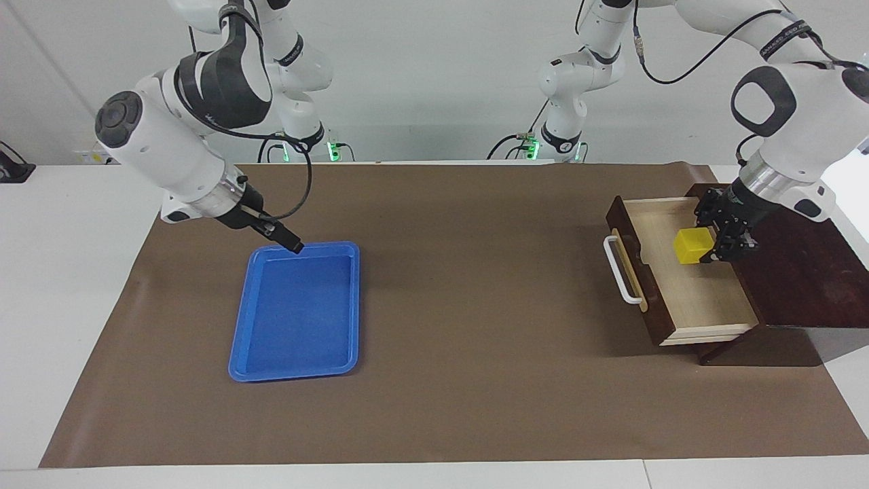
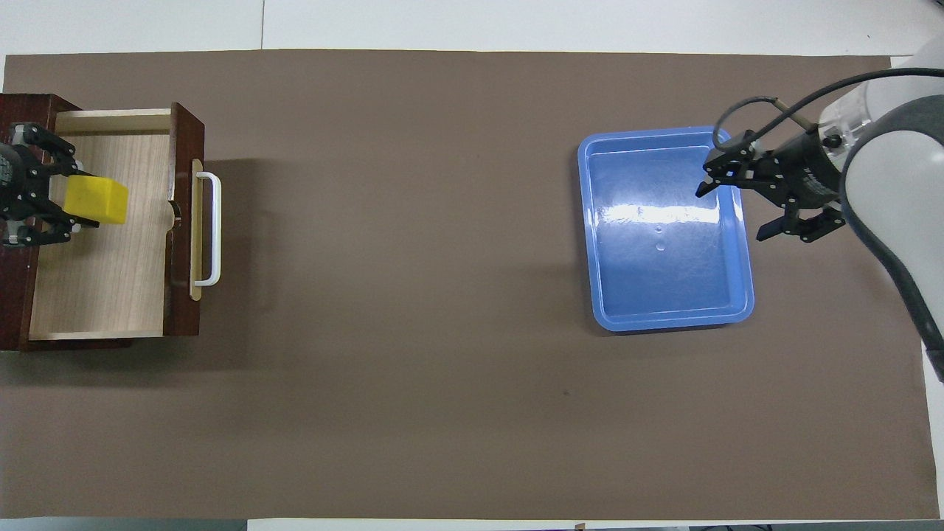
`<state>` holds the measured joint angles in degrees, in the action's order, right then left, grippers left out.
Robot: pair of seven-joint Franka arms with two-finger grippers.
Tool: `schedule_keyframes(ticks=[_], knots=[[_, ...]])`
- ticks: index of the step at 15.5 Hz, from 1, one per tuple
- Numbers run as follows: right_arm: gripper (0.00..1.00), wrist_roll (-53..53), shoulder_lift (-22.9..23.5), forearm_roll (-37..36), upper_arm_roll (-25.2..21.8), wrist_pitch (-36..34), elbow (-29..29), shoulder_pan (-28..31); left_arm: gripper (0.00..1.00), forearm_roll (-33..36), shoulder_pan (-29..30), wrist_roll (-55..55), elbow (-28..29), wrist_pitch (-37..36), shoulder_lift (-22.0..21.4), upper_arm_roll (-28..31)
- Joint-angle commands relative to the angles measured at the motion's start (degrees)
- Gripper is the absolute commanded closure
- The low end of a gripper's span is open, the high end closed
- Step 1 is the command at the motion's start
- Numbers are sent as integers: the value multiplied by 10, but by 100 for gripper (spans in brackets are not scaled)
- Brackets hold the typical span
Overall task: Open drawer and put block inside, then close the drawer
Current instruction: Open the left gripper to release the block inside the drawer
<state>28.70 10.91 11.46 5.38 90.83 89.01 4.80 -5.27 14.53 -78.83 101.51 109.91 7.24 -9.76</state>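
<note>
Hanging over the blue tray's (image 1: 293, 312) edge, the right gripper (image 1: 288, 241) is seen spread and empty. In the opened drawer (image 1: 686, 292), the block (image 1: 694, 245) is clasped by the left gripper (image 1: 719, 234).

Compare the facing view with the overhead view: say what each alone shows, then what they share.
Facing view only: both arms' bases and the wall.

Overhead view only: the spread of the right gripper's jaws at the blue tray's edge.

Both: the left gripper holding the block over the open drawer, its handle untouched.
</note>
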Motion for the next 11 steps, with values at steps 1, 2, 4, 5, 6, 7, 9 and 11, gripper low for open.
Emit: schedule_keyframes(ticks=[1, 2, 4, 5, 6, 7, 9, 11], knots=[[0, -148, -38, -65, 6, -15, 9, 24, 100, 2, 15, 14, 109, 60, -48, -6], [0, -193, -51, -90, 0, -15, 9, 22, 100, 2, 15, 13, 131, 73, -52, -6], [0, -245, -75, -103, -33, -16, 9, 6, 79, 2, 15, 14, 181, 108, -68, -6], [0, -259, -84, -104, -47, -17, 9, -5, 24, 2, 14, 14, 180, 114, -68, -6], [0, -264, -93, -104, -63, -26, 8, -19, 0, 3, 8, 10, 168, 109, -62, -6], [0, -268, -99, -104, -77, -35, 7, -29, 0, 3, 5, 9, 137, 90, -56, -6], [0, -314, -108, -104, -102, -71, 6, -47, 0, 3, 2, -16, 33, 16, -11, -7], [0, -349, -109, -105, -102, -83, 12, -42, 0, 4, -38, -73, -67, -43, 33, -6]])
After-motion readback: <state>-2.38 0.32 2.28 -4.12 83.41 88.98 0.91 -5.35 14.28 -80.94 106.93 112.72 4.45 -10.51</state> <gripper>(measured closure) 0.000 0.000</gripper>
